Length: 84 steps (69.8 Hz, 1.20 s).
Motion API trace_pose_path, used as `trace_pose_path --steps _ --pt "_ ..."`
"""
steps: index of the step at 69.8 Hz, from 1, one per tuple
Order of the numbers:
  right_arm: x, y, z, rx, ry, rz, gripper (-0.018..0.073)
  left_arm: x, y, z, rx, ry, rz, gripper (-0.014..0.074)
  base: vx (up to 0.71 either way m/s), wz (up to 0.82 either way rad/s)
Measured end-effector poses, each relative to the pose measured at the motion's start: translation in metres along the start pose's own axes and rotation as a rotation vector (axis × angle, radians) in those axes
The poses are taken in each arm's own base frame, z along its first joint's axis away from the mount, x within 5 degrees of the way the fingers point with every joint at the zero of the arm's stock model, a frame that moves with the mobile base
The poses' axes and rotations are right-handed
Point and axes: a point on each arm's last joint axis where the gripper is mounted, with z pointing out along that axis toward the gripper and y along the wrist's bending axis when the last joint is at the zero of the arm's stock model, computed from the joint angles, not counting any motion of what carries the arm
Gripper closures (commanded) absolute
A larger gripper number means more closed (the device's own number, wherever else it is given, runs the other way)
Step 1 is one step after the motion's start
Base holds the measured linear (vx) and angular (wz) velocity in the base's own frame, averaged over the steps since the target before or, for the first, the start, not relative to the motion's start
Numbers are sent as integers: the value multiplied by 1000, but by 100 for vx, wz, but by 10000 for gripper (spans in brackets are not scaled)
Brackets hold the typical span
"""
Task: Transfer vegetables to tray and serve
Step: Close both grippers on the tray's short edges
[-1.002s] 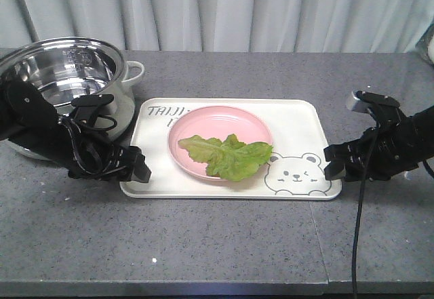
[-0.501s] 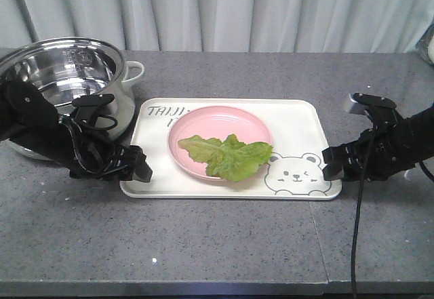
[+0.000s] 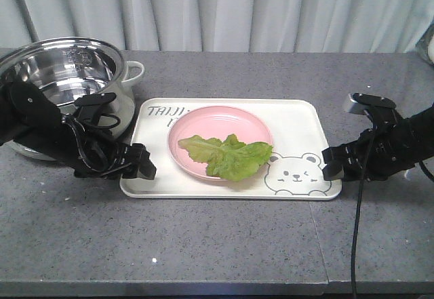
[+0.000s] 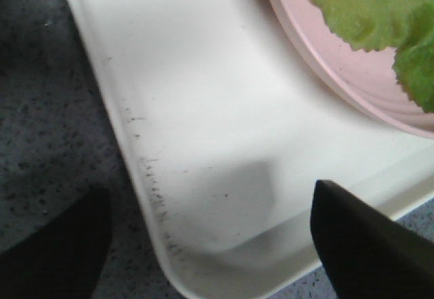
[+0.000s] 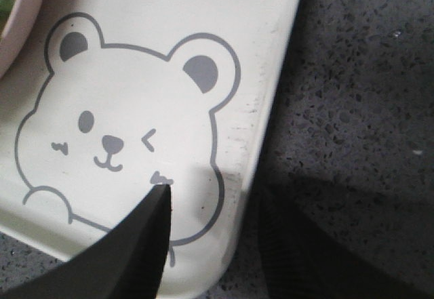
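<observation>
The lettuce leaf (image 3: 227, 155) lies on the pink plate (image 3: 203, 119), which sits in the middle of the cream tray (image 3: 298, 119), so the transfer looks done and serving is what remains.

The left end effector (image 3: 144, 170) has crept in over the last second and now sits at the tray's near left corner. The right end effector (image 3: 330, 167) has stayed almost still at the near right edge. Both arms seem to be lining up to grip the tray from its 2 short sides for a lift. The tray, plate and leaf have not shifted.

The front view gives the layout: a steel pot (image 3: 64, 68) behind the left arm and the grey surface (image 3: 224, 245) under everything. It cannot show how the jaws stand.

The wrist views do. On the left, the fingers (image 4: 366, 245) are spread, 1 over the tray floor and 1 over the surface outside, with the corner rim between them and not yet pinched. On the right, 1 finger (image 5: 129, 251) hangs over the bear drawing (image 5: 115, 129) and the other is a dark blur outside the rim. That end effector is also spread and holds nothing.
</observation>
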Motion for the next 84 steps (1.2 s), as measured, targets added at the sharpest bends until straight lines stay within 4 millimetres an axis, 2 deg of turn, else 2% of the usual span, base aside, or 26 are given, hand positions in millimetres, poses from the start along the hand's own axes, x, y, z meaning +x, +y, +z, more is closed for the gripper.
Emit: trace_pose_path --steps 32,56,71,84 --pt "-1 0 0 3 -6 0 260 0 -2 4 -5 1 11 150 0 0" --pt "-2 -1 0 16 -25 -3 260 0 -2 4 -10 4 18 153 0 0" --pt "-1 -5 8 12 -5 10 262 1 -2 4 -10 5 18 153 0 0" --pt "-1 -5 9 9 -4 10 305 1 -2 4 -10 5 18 157 0 0"
